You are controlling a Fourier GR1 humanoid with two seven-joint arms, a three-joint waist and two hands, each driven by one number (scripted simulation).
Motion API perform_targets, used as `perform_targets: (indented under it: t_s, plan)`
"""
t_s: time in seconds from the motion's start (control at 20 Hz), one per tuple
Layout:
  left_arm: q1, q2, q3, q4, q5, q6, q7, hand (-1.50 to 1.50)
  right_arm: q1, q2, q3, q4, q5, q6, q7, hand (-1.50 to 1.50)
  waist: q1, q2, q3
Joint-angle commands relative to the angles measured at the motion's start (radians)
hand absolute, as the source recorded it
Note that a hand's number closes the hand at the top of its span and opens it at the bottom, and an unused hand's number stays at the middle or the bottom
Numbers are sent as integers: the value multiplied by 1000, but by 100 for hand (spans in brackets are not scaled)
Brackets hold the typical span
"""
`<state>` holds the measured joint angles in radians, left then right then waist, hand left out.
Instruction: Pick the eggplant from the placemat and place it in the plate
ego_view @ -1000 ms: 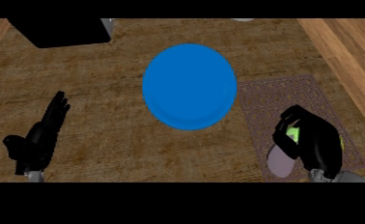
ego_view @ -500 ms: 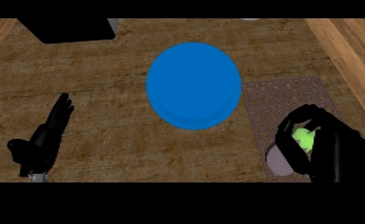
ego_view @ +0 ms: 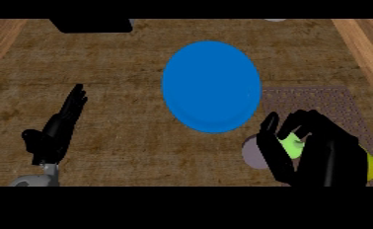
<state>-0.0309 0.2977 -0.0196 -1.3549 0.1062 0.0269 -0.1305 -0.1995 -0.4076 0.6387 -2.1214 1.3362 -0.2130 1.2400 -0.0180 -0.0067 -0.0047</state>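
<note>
Eggplant position: the eggplant [ego_view: 290,144] sits at the near right of the counter, inside the curl of the right hand [ego_view: 320,154], at the near left corner of the placemat [ego_view: 313,105]; whether it rests on the mat or is lifted off it cannot be told.
Eggplant against the fingers: the thumb stands on its left side and the fingers [ego_view: 310,122] arch over its far and right sides, so only a small part shows in the gap between them.
Eggplant look: a bright yellow-green patch shows between the black fingers, and a rounded greyish-mauve end pokes out to the left, under the thumb.
Right hand: fingers and thumb curled round the eggplant.
Left hand [ego_view: 55,134]: at the near left, fingers straight and pointing away, holding nothing, resting.
Plate [ego_view: 211,86]: blue, round, at the middle of the counter, just left of the placemat and far-left of the eggplant.
</note>
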Motion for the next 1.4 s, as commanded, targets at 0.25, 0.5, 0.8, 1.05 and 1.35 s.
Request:
perform_targets:
  t_s: [0.25, 0.5, 0.8, 1.05, 1.35]
  plan:
    - [-39, -15, -26, 4, -30, -6, 10, 0, -260, 368, -99, 333, 27, 184, 80, 150, 39, 10, 4]
    - [-72, -9, 11, 71, -10, -40, -22, 0, -371, 404, -164, 582, 11, 22, 29, 150, 36, 12, 4]
    - [-66, -5, 14, 39, -12, -36, 4, 0, -424, 406, -289, 745, -36, -191, -24, 150, 40, 15, 5]
    - [-114, -67, -16, 56, -41, 16, 13, 0, -486, 407, -382, 924, -64, -294, -4, -150, 51, 21, 5]
    - [-100, -22, 7, 74, -17, -49, 1, 0, -555, 407, -423, 1011, -149, -419, 13, -150, 60, 19, 5]
